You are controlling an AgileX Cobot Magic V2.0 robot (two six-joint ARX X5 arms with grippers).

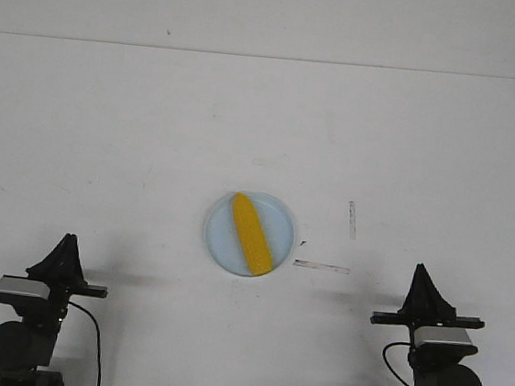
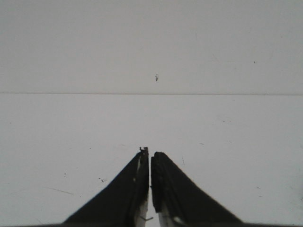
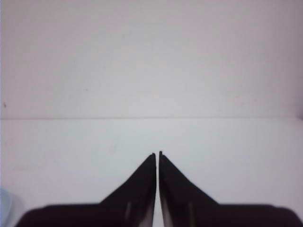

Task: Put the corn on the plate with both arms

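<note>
Now keep both black grippers, left (image 1: 68, 239) and right (image 1: 421, 268), pinched together and away, since your bright yellow toy corn (image 1: 252, 234) lies on the round pale blue plate (image 1: 216, 242).

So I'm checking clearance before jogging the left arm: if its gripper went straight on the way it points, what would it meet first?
Nothing, it seems: ahead of the shut left gripper lies only bare white table. The corn on the plate sits off to one side.
</note>
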